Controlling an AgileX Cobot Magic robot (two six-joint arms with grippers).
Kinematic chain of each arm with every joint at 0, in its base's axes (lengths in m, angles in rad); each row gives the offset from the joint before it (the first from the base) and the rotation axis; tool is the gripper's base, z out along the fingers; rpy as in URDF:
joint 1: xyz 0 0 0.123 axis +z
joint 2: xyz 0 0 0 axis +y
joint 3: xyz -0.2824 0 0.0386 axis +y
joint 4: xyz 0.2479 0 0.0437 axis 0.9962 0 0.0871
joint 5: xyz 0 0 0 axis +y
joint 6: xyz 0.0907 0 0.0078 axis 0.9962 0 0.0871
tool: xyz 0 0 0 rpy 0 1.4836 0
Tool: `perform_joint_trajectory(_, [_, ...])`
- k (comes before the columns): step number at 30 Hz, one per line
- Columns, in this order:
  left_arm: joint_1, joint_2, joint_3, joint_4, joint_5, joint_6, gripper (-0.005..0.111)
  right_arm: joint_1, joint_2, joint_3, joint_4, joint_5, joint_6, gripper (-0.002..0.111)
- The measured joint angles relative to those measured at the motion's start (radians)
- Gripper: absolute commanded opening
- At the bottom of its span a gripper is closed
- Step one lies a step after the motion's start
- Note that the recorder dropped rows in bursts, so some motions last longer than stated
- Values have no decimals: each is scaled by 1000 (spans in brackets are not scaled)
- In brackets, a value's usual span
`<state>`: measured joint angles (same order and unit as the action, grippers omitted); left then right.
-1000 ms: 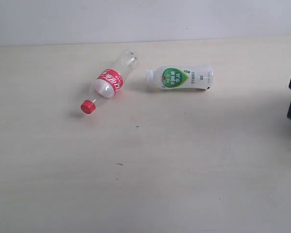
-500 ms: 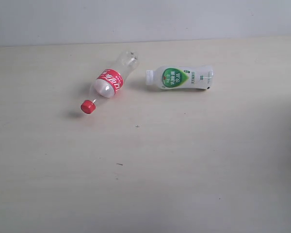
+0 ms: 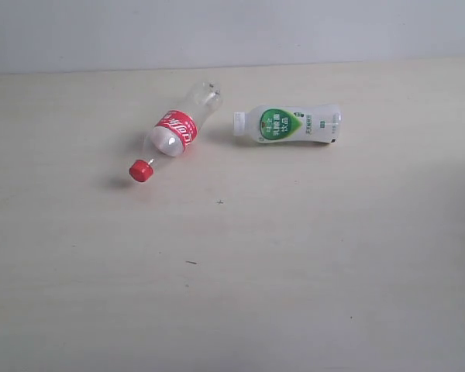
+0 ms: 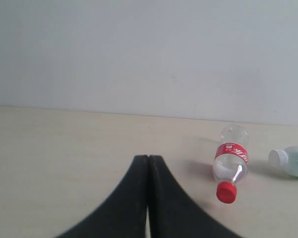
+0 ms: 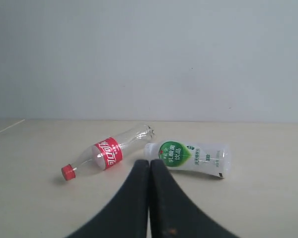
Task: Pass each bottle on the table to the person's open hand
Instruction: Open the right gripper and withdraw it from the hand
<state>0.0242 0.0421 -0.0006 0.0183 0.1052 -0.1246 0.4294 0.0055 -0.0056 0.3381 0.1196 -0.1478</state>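
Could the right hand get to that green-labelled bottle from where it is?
Probably yes: the bottle lies ahead of the hand with nothing between them, though the shut hand must open first.

This looks like a robot test bench, most likely in a lab. A wide pale beige table (image 3: 310,302) with faint wood grain meets a plain whitish wall (image 3: 232,31). A clear red-capped bottle (image 3: 176,132) and a white green-labelled bottle (image 3: 288,125) lie on it like props. The black left gripper (image 4: 148,161) and right gripper (image 5: 149,165) show in the wrist views.
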Motion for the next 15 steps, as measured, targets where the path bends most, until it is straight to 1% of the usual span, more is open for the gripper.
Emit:
perform_joint_trajectory(2, [0, 0, 0, 0, 0, 0, 0, 0, 0, 0, 30, 0, 9, 0])
perform_joint_trajectory(6, [0, 0, 0, 0, 2, 0, 0, 0, 0, 0, 170, 45, 97, 0])
perform_joint_trajectory(8, [0, 0, 0, 0, 2, 0, 0, 0, 0, 0, 206, 61, 116, 0])
perform_joint_trajectory(12, [0, 0, 0, 0, 4, 0, 0, 0, 0, 0, 225, 69, 133, 0])
perform_joint_trajectory(15, [0, 0, 0, 0, 4, 0, 0, 0, 0, 0, 192, 69, 111, 0])
